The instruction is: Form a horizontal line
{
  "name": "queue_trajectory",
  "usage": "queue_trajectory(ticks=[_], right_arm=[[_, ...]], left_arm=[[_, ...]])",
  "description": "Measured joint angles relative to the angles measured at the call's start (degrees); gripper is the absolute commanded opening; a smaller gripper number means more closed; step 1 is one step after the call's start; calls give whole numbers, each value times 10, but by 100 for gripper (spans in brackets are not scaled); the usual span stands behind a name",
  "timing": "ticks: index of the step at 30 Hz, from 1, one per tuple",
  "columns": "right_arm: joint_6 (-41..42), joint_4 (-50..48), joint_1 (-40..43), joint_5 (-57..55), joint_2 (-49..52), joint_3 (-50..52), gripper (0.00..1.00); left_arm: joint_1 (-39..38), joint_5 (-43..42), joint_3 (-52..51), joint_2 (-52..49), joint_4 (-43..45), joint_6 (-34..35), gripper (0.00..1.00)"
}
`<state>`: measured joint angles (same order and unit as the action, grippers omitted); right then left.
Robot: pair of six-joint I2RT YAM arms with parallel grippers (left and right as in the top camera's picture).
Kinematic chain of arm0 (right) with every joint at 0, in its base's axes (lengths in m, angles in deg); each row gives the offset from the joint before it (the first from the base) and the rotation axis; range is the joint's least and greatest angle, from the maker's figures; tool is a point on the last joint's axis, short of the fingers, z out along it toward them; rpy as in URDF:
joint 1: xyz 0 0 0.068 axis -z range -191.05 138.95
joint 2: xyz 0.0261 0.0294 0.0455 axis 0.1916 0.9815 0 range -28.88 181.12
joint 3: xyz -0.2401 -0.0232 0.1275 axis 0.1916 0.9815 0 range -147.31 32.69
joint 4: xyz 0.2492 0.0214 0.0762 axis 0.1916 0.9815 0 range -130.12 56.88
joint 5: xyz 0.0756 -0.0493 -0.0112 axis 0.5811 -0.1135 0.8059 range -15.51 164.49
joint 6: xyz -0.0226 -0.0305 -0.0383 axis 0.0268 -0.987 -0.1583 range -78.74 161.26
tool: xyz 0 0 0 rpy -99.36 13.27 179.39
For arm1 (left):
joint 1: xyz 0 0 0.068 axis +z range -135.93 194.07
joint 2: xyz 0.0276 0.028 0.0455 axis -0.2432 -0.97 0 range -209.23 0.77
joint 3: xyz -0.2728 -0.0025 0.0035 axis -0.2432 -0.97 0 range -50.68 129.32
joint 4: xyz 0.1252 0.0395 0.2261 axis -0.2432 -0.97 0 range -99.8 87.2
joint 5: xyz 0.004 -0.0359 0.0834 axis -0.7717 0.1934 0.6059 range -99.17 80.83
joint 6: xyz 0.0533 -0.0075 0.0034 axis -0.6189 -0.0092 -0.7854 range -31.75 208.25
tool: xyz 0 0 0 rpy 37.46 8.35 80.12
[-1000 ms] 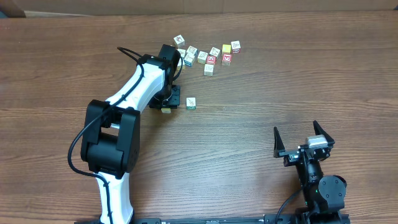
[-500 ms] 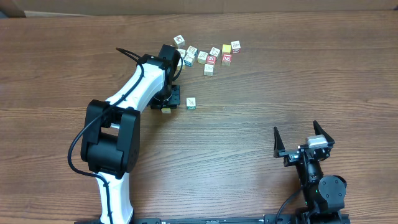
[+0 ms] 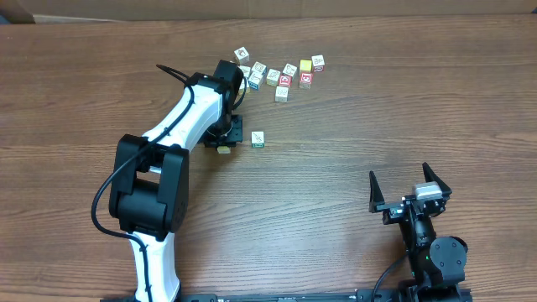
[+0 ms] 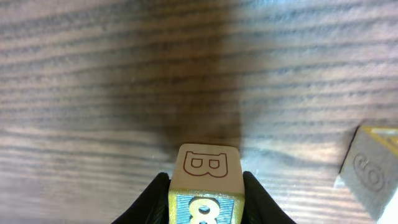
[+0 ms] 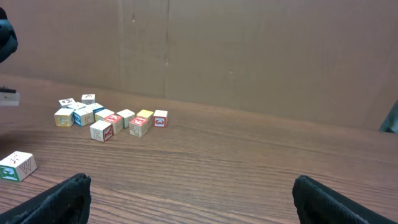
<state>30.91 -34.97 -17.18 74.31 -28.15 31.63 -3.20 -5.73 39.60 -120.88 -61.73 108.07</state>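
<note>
the left gripper is clamped on a small b cube, its black fingers pressed against both sides of it, with the cube low over or on the wooden table; which of the two cannot be told. the horizontal line is no touching row yet: in the overhead view it amounts to that pale yellow b cube under the left gripper and a white-green cube just to its right, with a bare gap of wood between them.

above these two, well apart from them, lies a loose cluster of cubes, irregular, some with red faces, one yellow. the left arm reaches across beside the cluster's left end and hides a cube or two there.

the right gripper sits near the table's lower right, far from all cubes, its jaws spread wide with nothing between them.

the left wrist view alone shows the letter b and a blue-edged face below it, plus the neighbouring cube at its right edge. the right wrist view shows the cluster from the side before a cardboard wall, and the white-green cube marked w.
</note>
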Motion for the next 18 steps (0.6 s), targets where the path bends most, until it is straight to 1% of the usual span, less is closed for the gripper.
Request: queue_trajectory(ticks=[4,10,14,18], right_arm=[[0,0,0,0,0,0,100],[0,0,0,0,0,0,100],[0,0,0,0,0,0,100],[0,0,0,0,0,0,100]], left_arm=[[0,0,35,-3,-42,0,25],[0,0,151,-3,-108,0,26],[-3,0,213,-3,-120,19,26],[-21,0,225,-3,-118,49,27]])
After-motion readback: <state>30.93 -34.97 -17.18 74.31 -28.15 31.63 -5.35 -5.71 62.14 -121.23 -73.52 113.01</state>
